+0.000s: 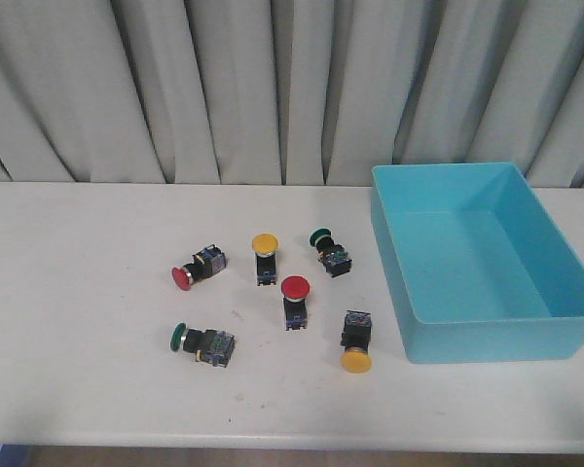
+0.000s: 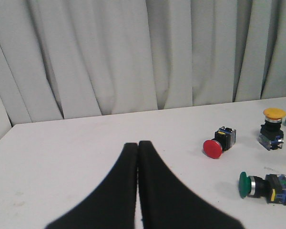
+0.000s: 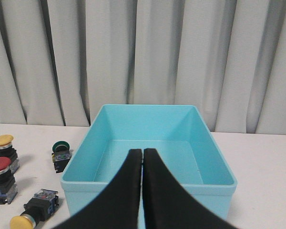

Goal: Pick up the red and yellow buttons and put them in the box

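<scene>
Nothing picked yet: both the left hand (image 2: 137, 145) and right hand (image 3: 142, 152) have fingers pressed together, empty, while red and yellow buttons (image 1: 295, 288) lie scattered on the surface (image 1: 78, 292) left of the apparently empty box (image 1: 487, 341).

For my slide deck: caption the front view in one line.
Six mushroom-cap push buttons, two red, two yellow, two green, lie on the white table beside an empty turquoise plastic bin.
</scene>
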Motion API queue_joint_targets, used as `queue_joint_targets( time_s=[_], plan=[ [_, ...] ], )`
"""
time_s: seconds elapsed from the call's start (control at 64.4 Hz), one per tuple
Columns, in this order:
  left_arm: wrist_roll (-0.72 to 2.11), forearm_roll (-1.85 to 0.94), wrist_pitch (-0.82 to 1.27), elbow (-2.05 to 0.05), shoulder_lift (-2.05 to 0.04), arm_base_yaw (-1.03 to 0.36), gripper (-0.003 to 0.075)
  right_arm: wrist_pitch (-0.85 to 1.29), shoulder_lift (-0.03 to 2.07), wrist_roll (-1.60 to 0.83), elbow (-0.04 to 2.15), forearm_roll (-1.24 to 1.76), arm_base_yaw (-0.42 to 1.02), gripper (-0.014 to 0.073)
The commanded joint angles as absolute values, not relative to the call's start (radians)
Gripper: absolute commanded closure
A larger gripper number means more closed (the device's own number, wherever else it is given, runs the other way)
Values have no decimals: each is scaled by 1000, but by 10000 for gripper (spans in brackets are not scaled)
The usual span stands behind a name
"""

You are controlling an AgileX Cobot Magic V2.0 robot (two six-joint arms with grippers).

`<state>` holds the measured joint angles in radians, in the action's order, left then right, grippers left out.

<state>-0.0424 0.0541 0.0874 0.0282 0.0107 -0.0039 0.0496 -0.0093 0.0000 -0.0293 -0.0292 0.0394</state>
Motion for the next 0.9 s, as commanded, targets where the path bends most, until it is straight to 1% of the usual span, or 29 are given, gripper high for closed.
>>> queue_joint_targets(
  time_s=[0.0,0.746,0.886],
  plan=[
    [-45,47,22,76,25,-9,727,-24,-20,0,-36,-38,33,596],
    [-45,47,22,76,25,-9,727,-23,-20,0,-36,-38,33,596],
    [-45,47,21,75,25,-9,727,-51,-20,7,-33,-30,33,596]
  ],
)
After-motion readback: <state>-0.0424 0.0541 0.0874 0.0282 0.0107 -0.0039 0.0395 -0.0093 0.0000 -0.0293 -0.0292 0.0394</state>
